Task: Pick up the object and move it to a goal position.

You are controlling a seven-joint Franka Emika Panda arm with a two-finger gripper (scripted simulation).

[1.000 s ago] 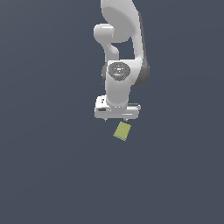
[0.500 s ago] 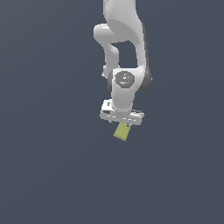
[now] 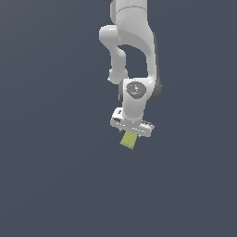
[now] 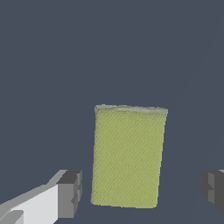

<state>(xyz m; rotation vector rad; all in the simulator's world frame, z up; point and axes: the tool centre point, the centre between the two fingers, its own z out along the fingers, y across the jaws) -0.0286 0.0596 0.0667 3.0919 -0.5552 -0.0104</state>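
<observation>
The object (image 3: 128,140) is a small flat yellow-green block lying on the dark grey surface, its top end partly covered by the white gripper (image 3: 131,133) right above it in the exterior view. The wrist view shows the object (image 4: 127,157) lying lengthwise between the two dark fingertips, one finger (image 4: 70,192) on one side and the other finger (image 4: 213,186) on the far side. A gap shows on each side of the block. The gripper (image 4: 142,189) is open and straddles it without touching.
A plain dark grey surface (image 3: 55,176) spreads all around. The white arm (image 3: 132,55) rises above the gripper.
The gripper has come down over the block and its wrist has turned to line up with it. The block has not moved.
</observation>
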